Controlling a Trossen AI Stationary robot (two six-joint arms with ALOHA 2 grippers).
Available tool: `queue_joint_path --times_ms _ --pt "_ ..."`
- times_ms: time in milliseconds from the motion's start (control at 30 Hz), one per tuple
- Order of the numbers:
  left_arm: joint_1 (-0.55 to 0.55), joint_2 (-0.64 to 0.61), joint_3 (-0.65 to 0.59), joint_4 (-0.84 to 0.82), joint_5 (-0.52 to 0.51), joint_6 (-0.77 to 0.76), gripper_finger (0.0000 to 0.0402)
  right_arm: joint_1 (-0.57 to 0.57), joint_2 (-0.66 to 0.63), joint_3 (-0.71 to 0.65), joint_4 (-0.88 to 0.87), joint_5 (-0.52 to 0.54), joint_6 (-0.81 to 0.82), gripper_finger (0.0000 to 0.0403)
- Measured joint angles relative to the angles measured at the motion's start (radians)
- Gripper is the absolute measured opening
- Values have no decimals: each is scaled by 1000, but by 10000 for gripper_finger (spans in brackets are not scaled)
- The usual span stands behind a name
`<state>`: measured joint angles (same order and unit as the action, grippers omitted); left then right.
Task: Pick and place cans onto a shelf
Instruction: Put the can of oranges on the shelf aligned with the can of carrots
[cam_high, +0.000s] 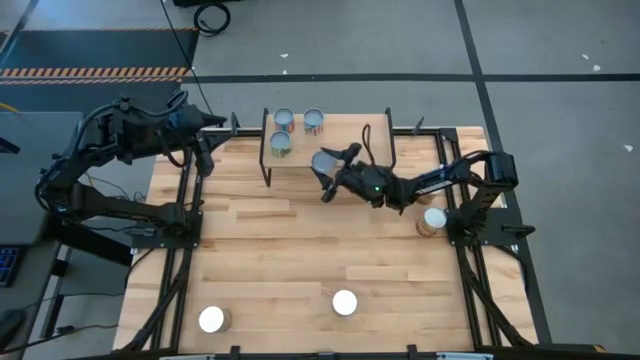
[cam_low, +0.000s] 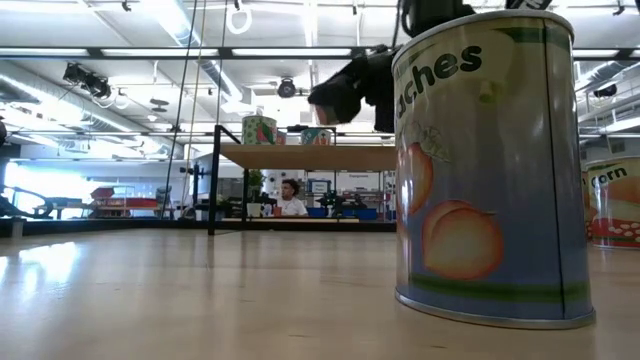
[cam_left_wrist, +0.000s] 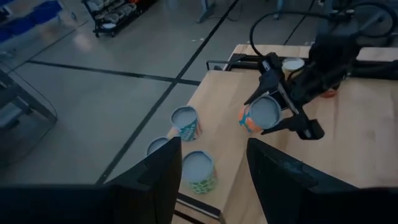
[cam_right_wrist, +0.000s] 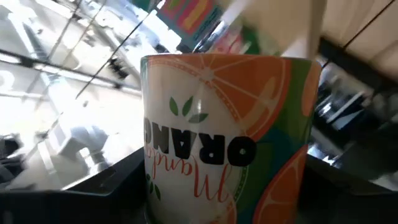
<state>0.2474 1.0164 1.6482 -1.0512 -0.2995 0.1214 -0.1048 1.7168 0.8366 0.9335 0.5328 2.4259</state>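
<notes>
The shelf (cam_high: 345, 135) stands at the table's far middle, a light plank on black legs. Three cans (cam_high: 283, 121) (cam_high: 313, 121) (cam_high: 280, 144) stand on its left part; they also show in the left wrist view (cam_left_wrist: 185, 122). My right gripper (cam_high: 334, 172) holds an orange-labelled can (cam_high: 325, 162) with a grey lid, over the shelf's near middle. My left gripper (cam_left_wrist: 211, 180) is open and empty, off the table's far-left corner (cam_high: 208, 142), pointing toward the shelf. My right gripper pinches the orange can's side wall (cam_right_wrist: 155, 155) between its two fingers, one on each side. The fingers (cam_left_wrist: 292, 121) come about level from the table's right. The can is tilted, its lid leaning toward the table's front, and seems clear of the plank in the low view.
A white-lidded can (cam_high: 433, 219) stands by the right arm's base. Two more (cam_high: 344, 302) (cam_high: 211, 319) stand near the front edge. In the low view a peach can (cam_low: 490, 170) stands close by and a corn can (cam_low: 612, 200) to its right. A person sits beyond the table.
</notes>
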Motion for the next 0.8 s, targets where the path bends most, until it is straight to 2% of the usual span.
queue_joint_path --times_ms 333,800 --pt "0 0 0 0 -30 86 188 -37 1 15 -138 -5 6 319" --pt "0 0 0 16 -30 126 188 -95 0 15 -149 4 -20 338"
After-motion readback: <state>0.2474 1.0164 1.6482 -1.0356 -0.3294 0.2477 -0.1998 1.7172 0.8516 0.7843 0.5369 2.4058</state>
